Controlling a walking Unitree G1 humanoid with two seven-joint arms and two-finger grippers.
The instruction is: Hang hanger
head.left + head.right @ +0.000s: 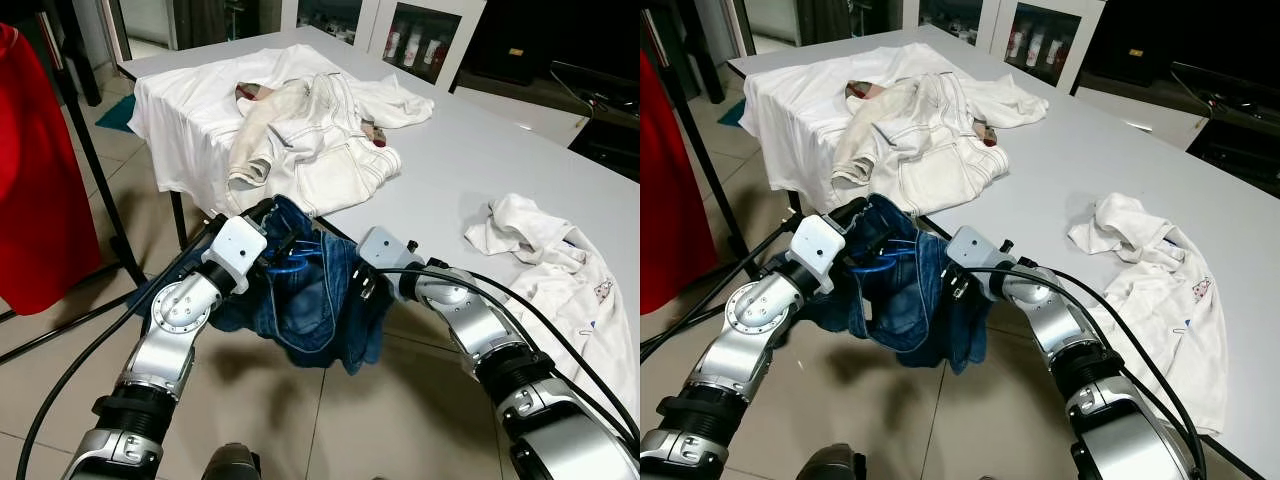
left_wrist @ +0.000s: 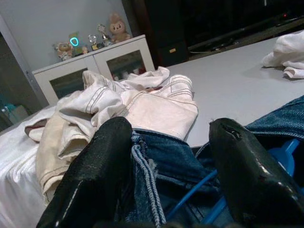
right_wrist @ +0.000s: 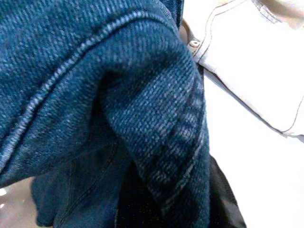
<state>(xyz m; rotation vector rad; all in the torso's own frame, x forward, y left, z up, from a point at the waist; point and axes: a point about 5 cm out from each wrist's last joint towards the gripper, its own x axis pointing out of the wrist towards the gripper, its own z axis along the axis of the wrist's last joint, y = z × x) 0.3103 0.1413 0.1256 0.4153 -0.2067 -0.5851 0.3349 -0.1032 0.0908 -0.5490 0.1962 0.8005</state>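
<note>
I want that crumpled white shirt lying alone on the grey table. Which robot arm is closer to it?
Right. The right gripper is in the blue denim jeans, nearer the crumpled white shirt; the left gripper is farther away.

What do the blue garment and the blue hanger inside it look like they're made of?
The blue garment looks like denim: twill weave, heavy stitched seams, frayed threads. The blue hanger looks like smooth plastic, slightly glossy, though little of it shows, so that's a guess.

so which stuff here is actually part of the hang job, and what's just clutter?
In the job:
blue hanger
denim garment on it
left gripper, fingers astride denim and hanger
right gripper, against the denim

Lying about:
white jeans pile
white shirt
red garment
table
</note>
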